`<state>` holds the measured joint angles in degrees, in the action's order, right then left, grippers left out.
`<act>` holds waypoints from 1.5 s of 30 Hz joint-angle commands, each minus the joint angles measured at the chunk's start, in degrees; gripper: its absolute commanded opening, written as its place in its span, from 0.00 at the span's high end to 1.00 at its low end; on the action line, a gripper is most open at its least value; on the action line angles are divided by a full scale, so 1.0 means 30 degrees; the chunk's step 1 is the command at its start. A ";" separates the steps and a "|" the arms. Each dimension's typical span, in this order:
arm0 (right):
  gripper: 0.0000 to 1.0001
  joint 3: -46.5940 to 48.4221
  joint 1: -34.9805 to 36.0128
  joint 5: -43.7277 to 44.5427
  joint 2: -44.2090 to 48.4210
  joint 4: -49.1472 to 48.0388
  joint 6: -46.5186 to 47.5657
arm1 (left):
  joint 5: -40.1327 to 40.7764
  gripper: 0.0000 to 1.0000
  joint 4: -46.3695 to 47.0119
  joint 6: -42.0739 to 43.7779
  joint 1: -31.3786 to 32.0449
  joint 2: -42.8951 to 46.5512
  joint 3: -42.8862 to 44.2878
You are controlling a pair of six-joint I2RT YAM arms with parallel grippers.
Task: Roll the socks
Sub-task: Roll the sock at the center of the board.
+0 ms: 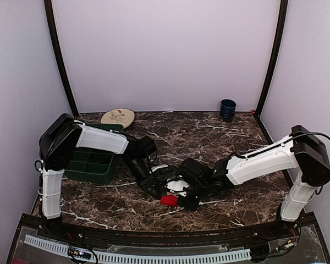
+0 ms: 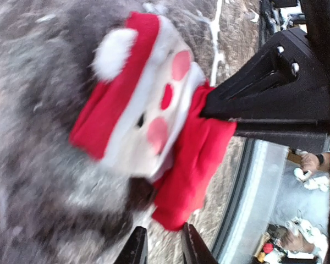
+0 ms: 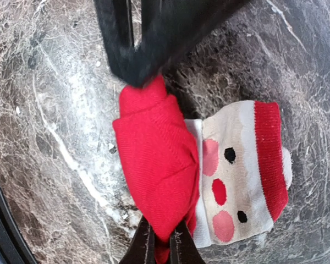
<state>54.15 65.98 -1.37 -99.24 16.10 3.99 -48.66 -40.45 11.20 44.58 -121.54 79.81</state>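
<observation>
Your right gripper (image 3: 160,235) pinches the red sock (image 3: 157,159) tight; your left gripper (image 2: 163,234) sits narrow at its other end — grip unclear. One sock shows.

sock (image 3: 154,165): red body; cream Santa face, pink cheeks, red nose, black dot eyes, red hat band, white pompom (blurred in left wrist view). table (image 1: 209,132): dark brown marble, white veins. bin (image 1: 88,175) green; cup (image 1: 227,109) navy.
</observation>
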 commanded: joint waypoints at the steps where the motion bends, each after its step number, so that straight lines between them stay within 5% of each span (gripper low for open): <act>1: 1.00 0.0166 -0.0459 -0.1551 -0.0532 0.2111 -0.0862 | 0.2210 0.75 0.1761 -0.0843 -0.0225 0.2244 -0.1545; 13: 1.00 0.0733 -0.2209 -0.6267 -0.1093 0.2988 -0.1591 | 0.7688 0.75 0.9460 -0.2777 0.0237 0.8389 -0.7508; 28: 1.00 0.1909 -0.4773 -1.2695 -0.3112 0.4378 -0.2310 | 1.4551 0.71 1.3501 0.0205 0.6453 0.9376 -0.9524; 45: 1.00 0.2694 -0.6109 -1.5500 -0.4668 0.5743 -0.2245 | 1.3587 0.68 1.3592 0.4462 0.7758 0.8558 -0.9179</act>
<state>61.54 48.36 -48.27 -111.35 29.58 -3.09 -5.82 0.80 21.12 67.05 -95.26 51.68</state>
